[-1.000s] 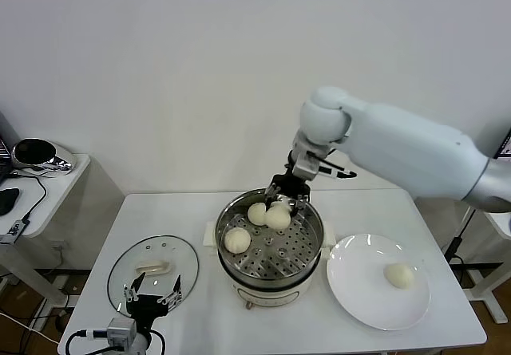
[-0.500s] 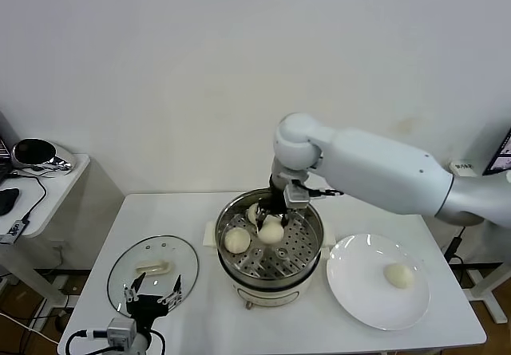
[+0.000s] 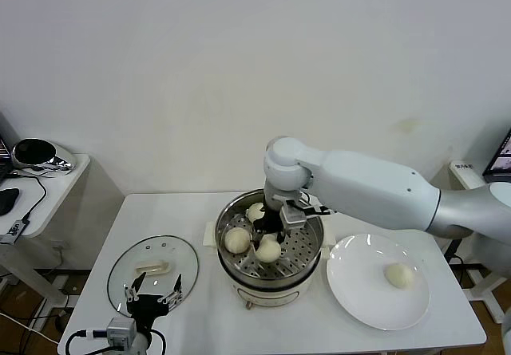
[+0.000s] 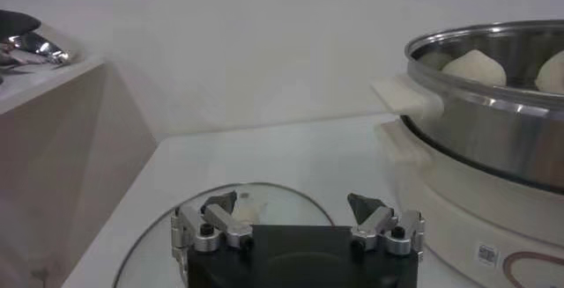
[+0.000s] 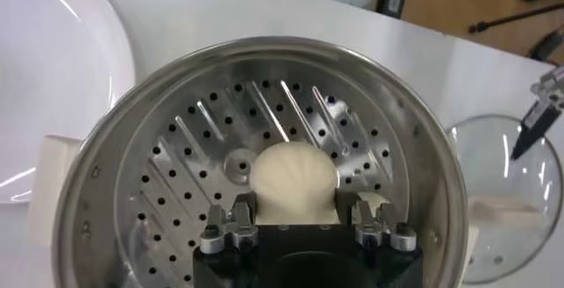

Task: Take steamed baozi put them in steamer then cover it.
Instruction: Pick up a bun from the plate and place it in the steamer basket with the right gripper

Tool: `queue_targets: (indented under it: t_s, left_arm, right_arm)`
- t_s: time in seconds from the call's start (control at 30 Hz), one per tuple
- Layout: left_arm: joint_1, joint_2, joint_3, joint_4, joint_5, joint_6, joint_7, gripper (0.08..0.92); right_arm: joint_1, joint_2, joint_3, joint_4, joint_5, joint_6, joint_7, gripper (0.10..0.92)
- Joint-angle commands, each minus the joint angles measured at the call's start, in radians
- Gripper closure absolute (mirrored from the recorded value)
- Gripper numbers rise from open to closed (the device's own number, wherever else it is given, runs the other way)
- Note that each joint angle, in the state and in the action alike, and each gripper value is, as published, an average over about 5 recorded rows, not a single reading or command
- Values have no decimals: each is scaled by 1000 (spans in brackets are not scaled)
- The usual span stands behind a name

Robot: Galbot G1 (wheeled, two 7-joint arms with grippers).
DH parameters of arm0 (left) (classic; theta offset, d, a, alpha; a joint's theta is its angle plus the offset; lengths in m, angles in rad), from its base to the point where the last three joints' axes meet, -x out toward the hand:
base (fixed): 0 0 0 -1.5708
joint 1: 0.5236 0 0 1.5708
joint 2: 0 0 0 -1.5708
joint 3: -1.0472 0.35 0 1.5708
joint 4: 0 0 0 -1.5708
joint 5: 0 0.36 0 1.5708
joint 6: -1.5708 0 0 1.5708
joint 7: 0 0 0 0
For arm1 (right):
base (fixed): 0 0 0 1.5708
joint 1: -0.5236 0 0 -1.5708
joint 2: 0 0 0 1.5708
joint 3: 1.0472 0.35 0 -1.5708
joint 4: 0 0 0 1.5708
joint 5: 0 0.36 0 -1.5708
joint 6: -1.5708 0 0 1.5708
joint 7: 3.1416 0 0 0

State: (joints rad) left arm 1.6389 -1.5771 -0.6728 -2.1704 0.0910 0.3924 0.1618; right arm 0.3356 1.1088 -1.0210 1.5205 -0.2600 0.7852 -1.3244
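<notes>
My right gripper (image 3: 271,242) reaches into the steamer (image 3: 313,253) and is shut on a baozi (image 3: 269,250), held low over the front of the perforated tray (image 5: 194,149). In the right wrist view the bun (image 5: 293,180) fills the gap between the right gripper's (image 5: 295,199) fingers. Two more baozi lie in the steamer, one at the left (image 3: 236,239) and one at the back (image 3: 256,211). Another baozi (image 3: 398,274) sits on the white plate (image 3: 359,287). The cover (image 3: 152,269) lies flat on the table at the left. My left gripper (image 3: 152,297) hovers open at its near edge.
The left wrist view shows the left gripper (image 4: 293,206) open over the glass lid (image 4: 159,246), with the steamer's steel wall (image 4: 493,131) close by. A side table with a shiny metal object (image 3: 36,154) stands far left. The plate is right of the steamer.
My right arm has swung left and lowered, carrying the baozi from the steamer's back rim down to the front of the tray. The left arm has not moved.
</notes>
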Motion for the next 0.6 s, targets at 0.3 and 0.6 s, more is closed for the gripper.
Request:
queue_targets:
  t_s: [0.3,0.6]
  left_arm:
    - [-2,0,2,8,-1,0,0,177]
    - [-4,3,0,12,-4,0,1,177]
  right_arm:
    - [-28,8,-16,21,-9,-15,7,473]
    - [-25,14,-20,3,-10,-61,70,392]
